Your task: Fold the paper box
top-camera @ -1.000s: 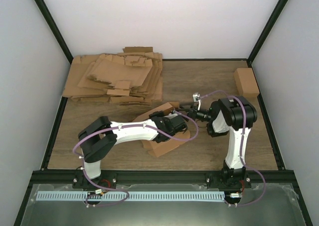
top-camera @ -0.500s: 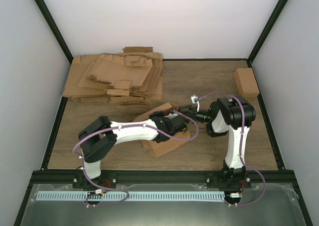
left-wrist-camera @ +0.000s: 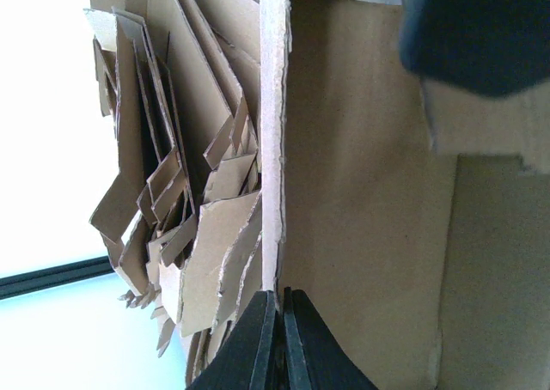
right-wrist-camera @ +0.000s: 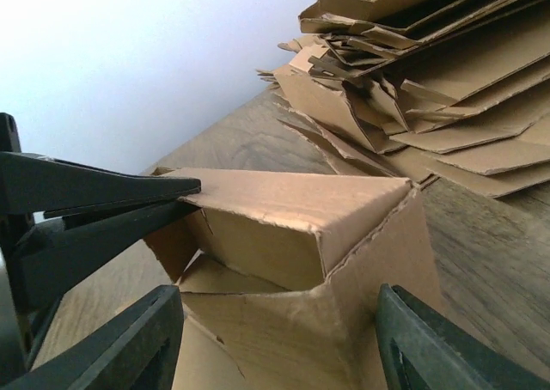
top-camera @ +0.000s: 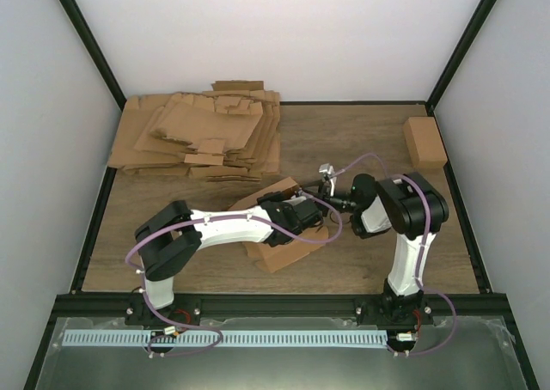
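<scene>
The paper box lies partly folded in the middle of the table, with one wall raised. My left gripper is shut on the thin edge of that wall; in the left wrist view its tips pinch the paper box's edge. My right gripper is open at the box's right end. In the right wrist view its fingers spread either side of the paper box. The left gripper's fingers show there, holding the top flap.
A thick heap of flat cardboard sheets lies at the back left, and also shows in both wrist views. A small closed carton stands at the back right. Black frame rails edge the table.
My right gripper has moved left, closer to the box's end. The left arm and the box have barely moved.
</scene>
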`<move>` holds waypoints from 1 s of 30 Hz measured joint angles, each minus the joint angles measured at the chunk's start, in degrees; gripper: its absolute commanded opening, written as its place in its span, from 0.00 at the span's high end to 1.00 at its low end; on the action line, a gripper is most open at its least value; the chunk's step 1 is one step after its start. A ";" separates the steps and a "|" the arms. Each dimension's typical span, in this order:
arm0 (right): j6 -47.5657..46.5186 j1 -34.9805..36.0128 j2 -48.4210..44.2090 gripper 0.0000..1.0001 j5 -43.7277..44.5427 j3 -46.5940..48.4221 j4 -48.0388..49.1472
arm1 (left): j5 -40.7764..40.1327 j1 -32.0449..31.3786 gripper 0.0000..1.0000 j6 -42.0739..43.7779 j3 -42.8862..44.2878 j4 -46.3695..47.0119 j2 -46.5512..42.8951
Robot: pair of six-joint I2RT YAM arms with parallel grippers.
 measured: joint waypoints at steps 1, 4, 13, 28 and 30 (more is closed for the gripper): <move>-1.36 0.68 -0.94 0.37 1.64 -0.24 -1.20 | -0.02 -0.02 0.96 0.00 0.00 -0.02 0.00; -3.41 1.38 -1.97 0.38 4.92 -1.51 -2.10 | -0.04 -0.22 0.96 0.00 0.00 -0.02 0.00; -7.61 3.56 -2.05 0.42 11.41 -2.56 -5.81 | -0.17 -0.68 0.96 0.02 0.00 -0.02 0.00; -11.28 9.97 -3.69 0.50 27.02 -3.96 -7.93 | -2.54 -2.38 0.96 0.02 0.00 -0.22 0.02; -11.50 10.82 -3.85 0.53 29.44 -4.20 -7.74 | -2.64 -2.49 0.96 0.02 -0.02 -0.22 0.04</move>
